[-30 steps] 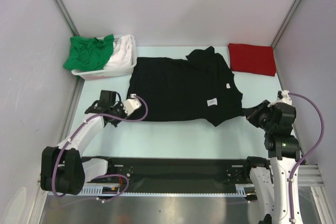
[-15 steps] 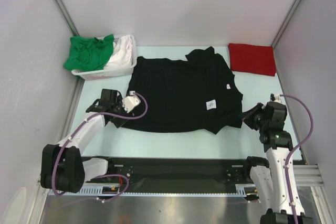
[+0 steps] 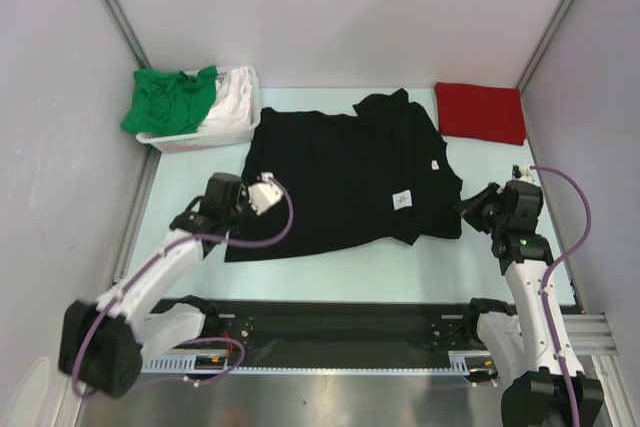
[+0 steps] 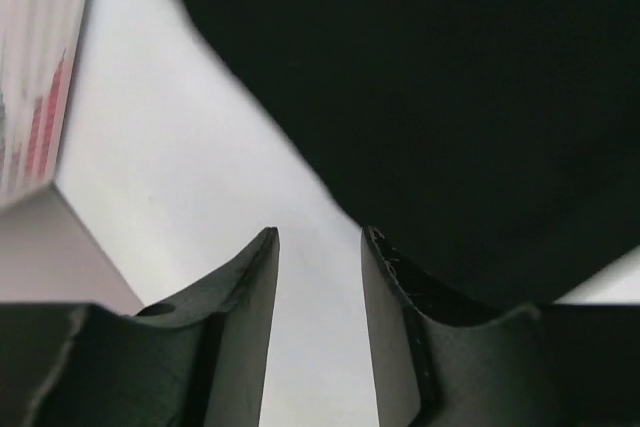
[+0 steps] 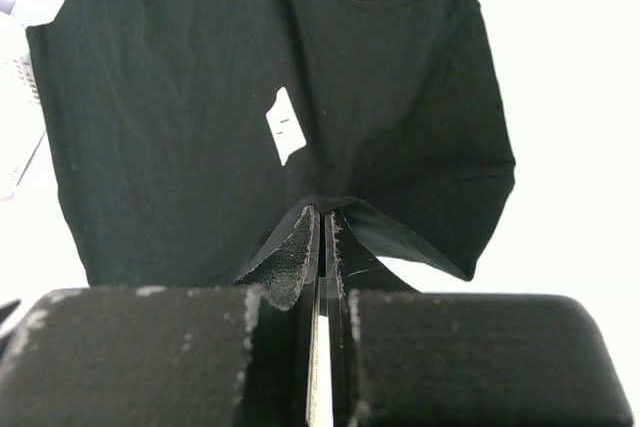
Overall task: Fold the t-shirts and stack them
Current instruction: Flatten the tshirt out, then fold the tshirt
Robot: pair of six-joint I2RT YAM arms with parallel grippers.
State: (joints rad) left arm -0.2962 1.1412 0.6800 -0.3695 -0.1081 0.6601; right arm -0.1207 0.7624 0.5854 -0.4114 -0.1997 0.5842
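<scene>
Trouble starts at the right gripper [image 5: 322, 239]: its jaws are pressed almost together on just a thin fold at the right edge of the black t-shirt [image 5: 190, 97], so I reckon a hard pull slips it free. The left gripper [image 4: 320, 242] stands partly open, 2 fingers with bare table [image 4: 200, 167] between them, gripping nothing. The cloth's edge runs by 1 finger, contact unclear. If only 1 side lifts, the shirt likely drags and bunches. It lies spread mid-table. The red t-shirt [image 3: 480, 112] sits folded far right, with the green t-shirt [image 3: 165, 97] and white t-shirt [image 3: 232, 99] heaped in the basket [image 3: 190, 140].
</scene>
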